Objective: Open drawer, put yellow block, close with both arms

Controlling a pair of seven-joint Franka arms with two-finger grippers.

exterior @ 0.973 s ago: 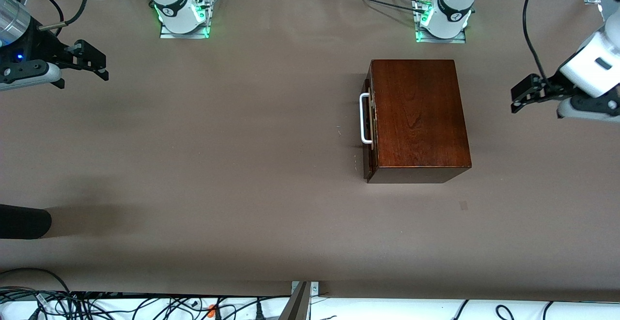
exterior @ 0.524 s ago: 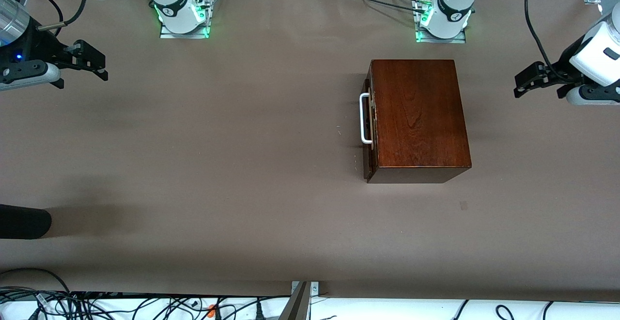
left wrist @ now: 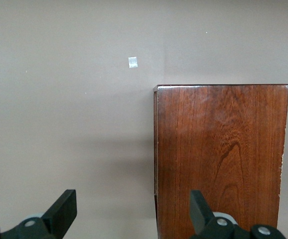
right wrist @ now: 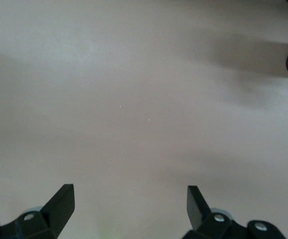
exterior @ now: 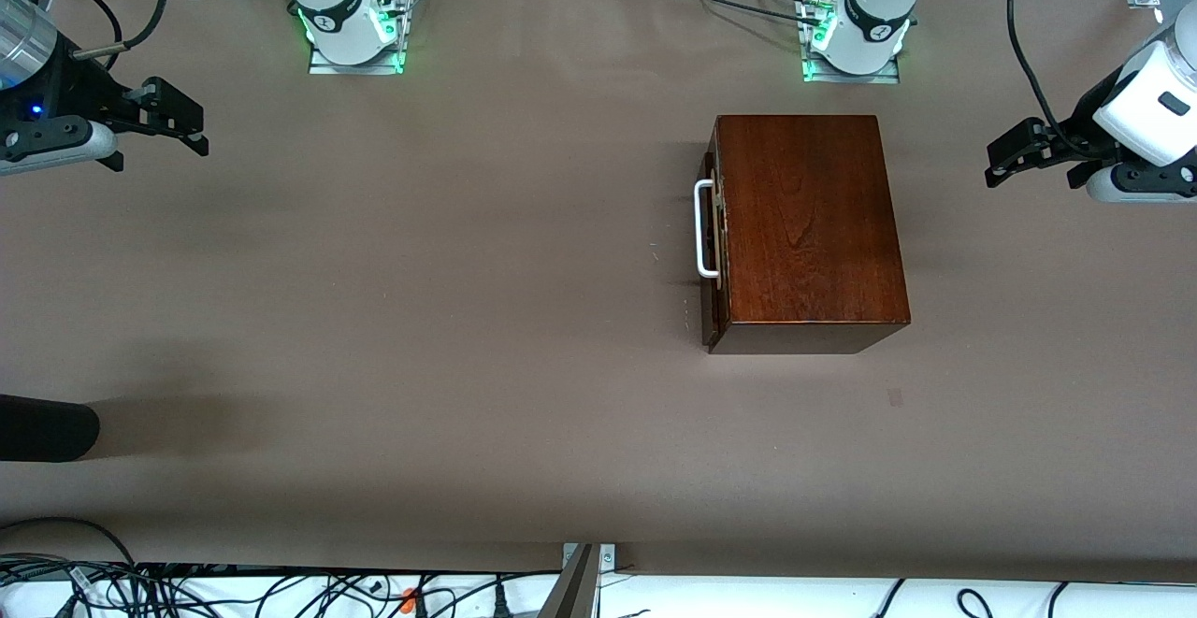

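Right gripper [exterior: 192, 122] hangs unmoved over the worktop [exterior: 421, 319] edge at the right arm's end, fingers [right wrist: 59, 204] spread wide, nothing in them; this arm waits. A dark rounded object [exterior: 47, 426] pokes in at that same end, nearer the front camera.

The wooden box [exterior: 804, 225] sits in the half toward the left arm's end, near its base; drawer [exterior: 713, 253] shut, dark front flush, white handle [exterior: 703, 230] facing the worktop's middle. Glossy reddish top, grain visible.

Left gripper [exterior: 1015, 155] has shifted sideways and turned slightly over the last second, now over the left arm's end beside the box, fingers [left wrist: 64, 209] apart, empty. Looks like early approach; nothing opened. Yellow block not visible anywhere.
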